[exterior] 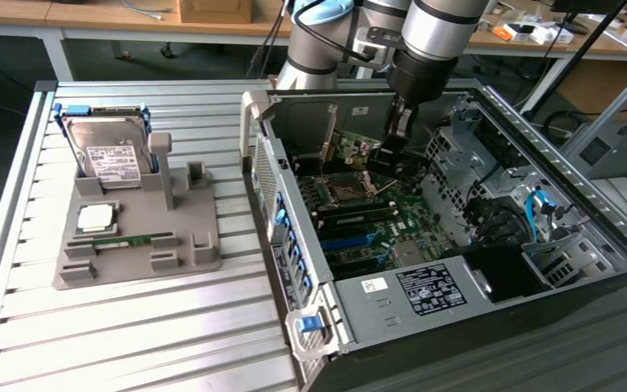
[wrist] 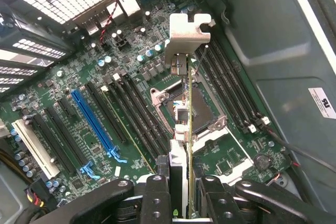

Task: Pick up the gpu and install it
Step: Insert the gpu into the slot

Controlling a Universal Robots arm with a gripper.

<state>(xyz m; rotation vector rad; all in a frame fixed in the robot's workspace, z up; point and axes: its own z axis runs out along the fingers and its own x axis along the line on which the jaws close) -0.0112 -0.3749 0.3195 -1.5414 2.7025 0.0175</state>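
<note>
Clamping the gpu (wrist: 187, 106) edge-on, the pincer (wrist: 181, 195) hangs above the motherboard (wrist: 100, 103).

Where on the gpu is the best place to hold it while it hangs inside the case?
The gpu is best pinched across its two flat faces at the upper edge, coming from above, as the gripper holds it now. The card is thin and hangs edge-on over the motherboard, with its silver bracket at the far end.

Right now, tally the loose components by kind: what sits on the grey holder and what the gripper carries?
Hard drive, on the grey holder: 1
Processor chip, on the holder: 1
Memory stick, on the holder: 1
Gpu, in the gripper over the motherboard: 1
Total: 4
</note>
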